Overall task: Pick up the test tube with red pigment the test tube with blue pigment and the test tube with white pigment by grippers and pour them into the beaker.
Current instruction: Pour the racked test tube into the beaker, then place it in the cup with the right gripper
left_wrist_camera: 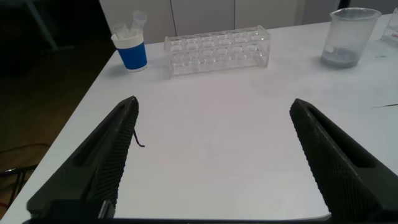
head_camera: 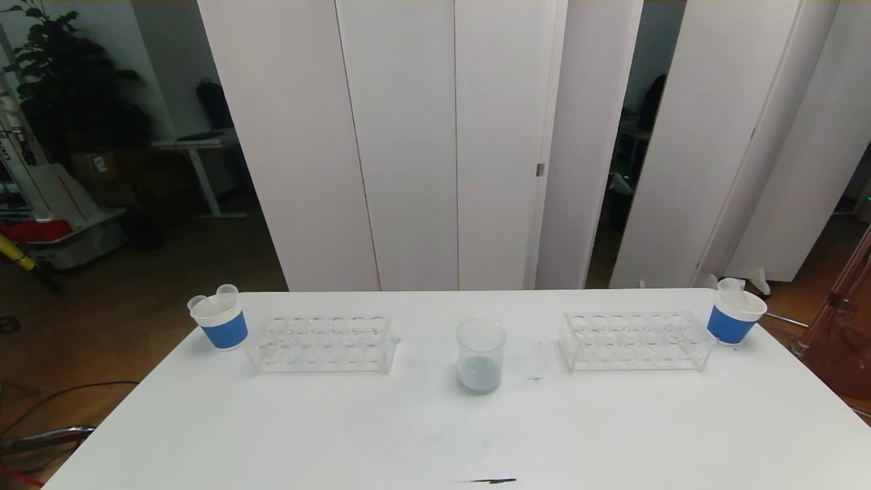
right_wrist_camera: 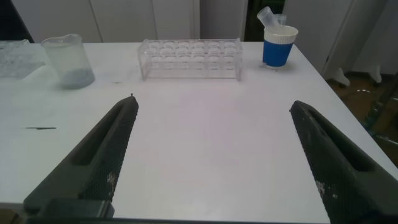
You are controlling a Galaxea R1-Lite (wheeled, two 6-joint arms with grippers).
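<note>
Nearest you, a dark streak marked the bench well in from its front edge. Both hands hung back over the near bench, out of the head view: the left hand was spread wide and empty, and the right hand likewise. The beaker stood mid-bench between two clear racks, with pale grey-blue liquid in its bottom. The left rack and right rack both looked empty. Used tubes sat in the left cup and the right cup at the far corners. You had no coloured tube left to lift that I could find. I judged the pouring done; the next move called only for confirming that.
</note>
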